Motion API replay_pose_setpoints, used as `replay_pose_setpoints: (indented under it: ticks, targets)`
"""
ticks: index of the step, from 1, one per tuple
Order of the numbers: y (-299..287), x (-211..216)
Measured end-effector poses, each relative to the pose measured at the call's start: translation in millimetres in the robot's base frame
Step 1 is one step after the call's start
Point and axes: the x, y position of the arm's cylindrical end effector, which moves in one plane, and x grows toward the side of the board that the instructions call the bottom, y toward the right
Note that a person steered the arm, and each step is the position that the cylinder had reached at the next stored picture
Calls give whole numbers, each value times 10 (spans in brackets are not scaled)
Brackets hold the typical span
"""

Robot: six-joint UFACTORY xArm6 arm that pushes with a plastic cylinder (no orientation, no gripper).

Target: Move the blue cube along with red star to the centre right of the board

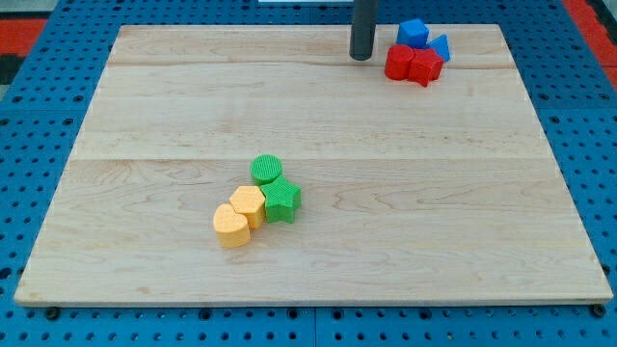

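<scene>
Near board's top right, my tip (362, 57) left of ridged red star (425, 66), blue cube (414, 33)

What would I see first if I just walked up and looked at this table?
Probably the bright red and blue blocks huddled at the view's top right: a blue cube and a red star, with my tip just left of them. Next, the green star and yellow heart cluster near the middle.
</scene>
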Motion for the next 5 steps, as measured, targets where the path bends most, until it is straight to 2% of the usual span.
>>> replay_pose_setpoints:
  ticks: [2, 3, 4, 5]
  targets:
    - [-131, 640]
    - [-186, 787]
    - [-273, 487]
    - [-508, 436]
